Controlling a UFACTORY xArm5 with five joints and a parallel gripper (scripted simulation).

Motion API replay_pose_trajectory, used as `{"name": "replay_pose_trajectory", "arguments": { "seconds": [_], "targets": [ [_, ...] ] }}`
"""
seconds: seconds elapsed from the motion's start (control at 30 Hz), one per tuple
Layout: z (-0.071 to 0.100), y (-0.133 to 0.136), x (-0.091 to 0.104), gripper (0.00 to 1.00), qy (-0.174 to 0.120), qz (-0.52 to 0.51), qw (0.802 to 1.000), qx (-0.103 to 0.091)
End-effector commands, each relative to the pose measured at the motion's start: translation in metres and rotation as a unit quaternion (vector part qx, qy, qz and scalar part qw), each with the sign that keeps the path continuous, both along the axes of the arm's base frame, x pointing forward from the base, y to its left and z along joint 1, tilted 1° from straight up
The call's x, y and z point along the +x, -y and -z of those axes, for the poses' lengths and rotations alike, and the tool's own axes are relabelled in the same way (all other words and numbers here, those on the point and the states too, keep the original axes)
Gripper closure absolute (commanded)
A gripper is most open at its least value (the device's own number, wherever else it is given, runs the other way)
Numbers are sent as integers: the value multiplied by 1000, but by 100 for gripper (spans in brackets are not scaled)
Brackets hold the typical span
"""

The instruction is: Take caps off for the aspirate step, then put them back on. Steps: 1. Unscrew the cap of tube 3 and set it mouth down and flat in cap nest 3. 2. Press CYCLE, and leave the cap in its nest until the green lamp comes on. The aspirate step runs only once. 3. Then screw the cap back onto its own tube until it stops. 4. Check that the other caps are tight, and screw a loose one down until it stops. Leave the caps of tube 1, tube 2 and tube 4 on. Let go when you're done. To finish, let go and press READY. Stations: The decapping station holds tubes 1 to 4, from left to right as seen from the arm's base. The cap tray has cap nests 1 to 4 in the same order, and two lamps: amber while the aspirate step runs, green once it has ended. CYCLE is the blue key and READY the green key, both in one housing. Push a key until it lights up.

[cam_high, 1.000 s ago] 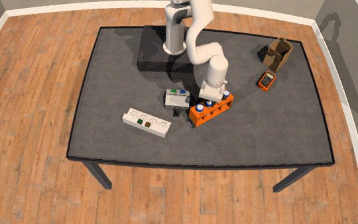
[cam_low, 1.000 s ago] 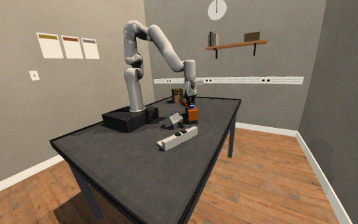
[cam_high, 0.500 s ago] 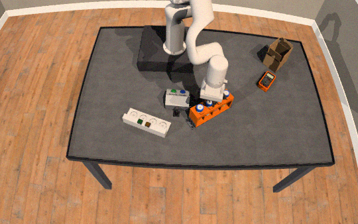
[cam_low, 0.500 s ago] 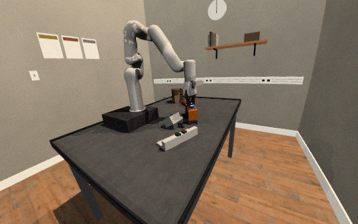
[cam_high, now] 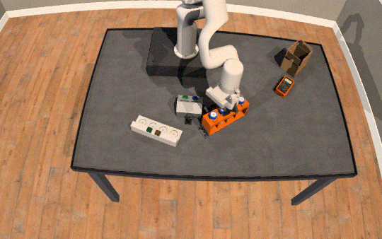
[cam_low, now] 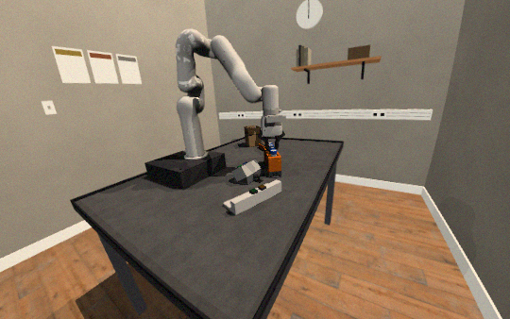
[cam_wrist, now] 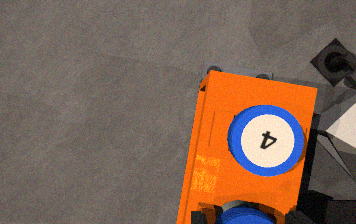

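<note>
Top view: dark table point(cam_high: 124, 71), wooden floor point(cam_high: 42, 198), grey walls.
</note>
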State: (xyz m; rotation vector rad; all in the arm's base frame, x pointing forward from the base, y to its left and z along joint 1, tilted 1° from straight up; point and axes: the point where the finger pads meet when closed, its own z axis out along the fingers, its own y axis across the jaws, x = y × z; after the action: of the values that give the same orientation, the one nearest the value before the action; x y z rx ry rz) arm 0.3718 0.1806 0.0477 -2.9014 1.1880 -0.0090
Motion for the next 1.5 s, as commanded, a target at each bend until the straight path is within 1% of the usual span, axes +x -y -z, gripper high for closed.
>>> {"name": "replay_pose_trajectory", "arguments": {
  "seconds": [0.0, 0.03, 0.1, 0.13, 0.37, 0.4, 0.87, 1.03, 1.17, 1.23, 1.3, 1.47],
  "targets": [
    [-1, -1, 1, 54, 2, 139, 990, 0],
    [-1, -1, 1, 54, 2, 165, 986, 0],
    [-1, -1, 1, 54, 2, 165, 986, 0],
    [-1, -1, 1, 54, 2, 216, 976, 1],
    [-1, -1, 1, 54, 2, 216, 976, 1],
    [-1, -1, 1, 100, 2, 216, 976, 1],
    [-1, -1, 1, 100, 2, 216, 976, 1],
    [-1, -1, 1, 100, 2, 93, 996, -1],
    [-1, -1, 1, 100, 2, -7, 1000, -2],
    [-1, -1, 1, 100, 2, -7, 1000, -2],
    [-1, -1, 1, 100, 3, -44, 999, -2],
    [-1, -1, 1, 100, 3, -44, 999, -2]
  ]
}}
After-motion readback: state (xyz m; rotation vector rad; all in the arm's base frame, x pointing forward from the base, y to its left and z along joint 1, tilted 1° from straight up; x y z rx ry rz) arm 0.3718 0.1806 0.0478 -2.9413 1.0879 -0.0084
